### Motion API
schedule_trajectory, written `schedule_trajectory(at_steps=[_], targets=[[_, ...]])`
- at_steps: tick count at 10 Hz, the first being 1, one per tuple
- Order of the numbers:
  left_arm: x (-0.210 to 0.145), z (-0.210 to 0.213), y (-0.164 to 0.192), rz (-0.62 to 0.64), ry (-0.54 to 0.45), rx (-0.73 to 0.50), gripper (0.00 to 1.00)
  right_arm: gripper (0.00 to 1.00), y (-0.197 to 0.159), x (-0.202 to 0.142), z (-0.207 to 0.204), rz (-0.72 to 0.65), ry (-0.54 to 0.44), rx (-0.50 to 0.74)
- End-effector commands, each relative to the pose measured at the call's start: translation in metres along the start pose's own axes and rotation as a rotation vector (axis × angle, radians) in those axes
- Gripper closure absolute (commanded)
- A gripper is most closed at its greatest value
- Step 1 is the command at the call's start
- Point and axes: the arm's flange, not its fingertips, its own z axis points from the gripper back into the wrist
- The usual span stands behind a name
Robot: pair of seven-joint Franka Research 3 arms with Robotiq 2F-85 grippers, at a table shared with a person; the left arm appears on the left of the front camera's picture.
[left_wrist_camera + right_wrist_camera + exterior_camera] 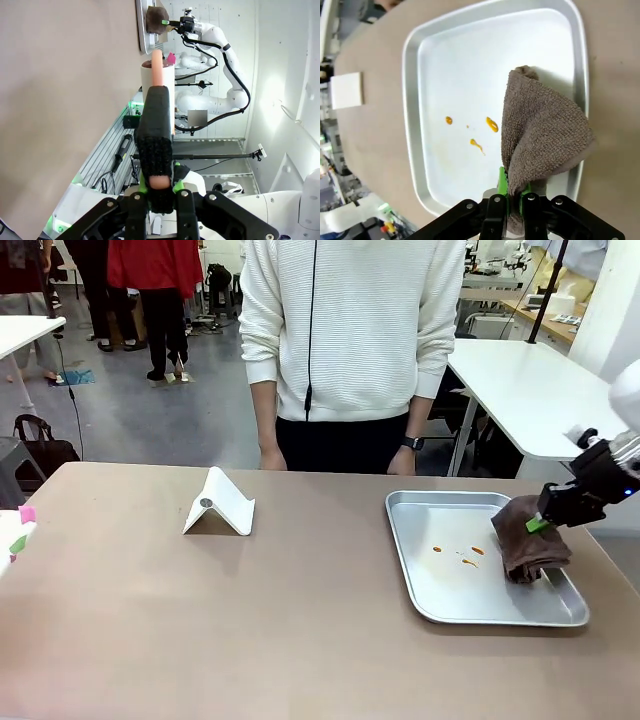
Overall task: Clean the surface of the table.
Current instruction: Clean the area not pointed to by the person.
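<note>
Our right arm [628,400] reaches in from three o'clock, right jaws clamped on a brown cloth [525,545]; our left jaws are closed along a peach stick [157,62].

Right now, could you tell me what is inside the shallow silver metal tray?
The shallow silver metal tray holds small orange spots and a brown terry cloth, pinched by the right end effector, over its right side. Anything beneath the cloth is hidden.

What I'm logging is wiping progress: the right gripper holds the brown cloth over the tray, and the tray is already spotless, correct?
Not spotless. The right gripper does hold the brown cloth over the tray, but orange spots lie on its floor beside the cloth, as the right wrist view shows.
</note>
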Motion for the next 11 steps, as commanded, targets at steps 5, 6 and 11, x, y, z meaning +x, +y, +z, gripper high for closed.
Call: schedule_trajectory(at_steps=[5, 6, 11], targets=[[-0.004, 0.001, -0.005, -0.002, 0.005, -0.01, 0.8, 0.91, 0.012, 0.024, -0.061, -0.032, 0.056, -0.012], [-0.004, 0.001, -0.005, -0.002, 0.005, -0.01, 0.8, 0.91, 0.017, 0.024, -0.071, -0.02, 0.06, 0.005], [-0.004, 0.001, -0.005, -0.002, 0.005, -0.01, 0.8, 0.91, 0.045, 0.022, -0.109, 0.032, 0.099, 0.076]])
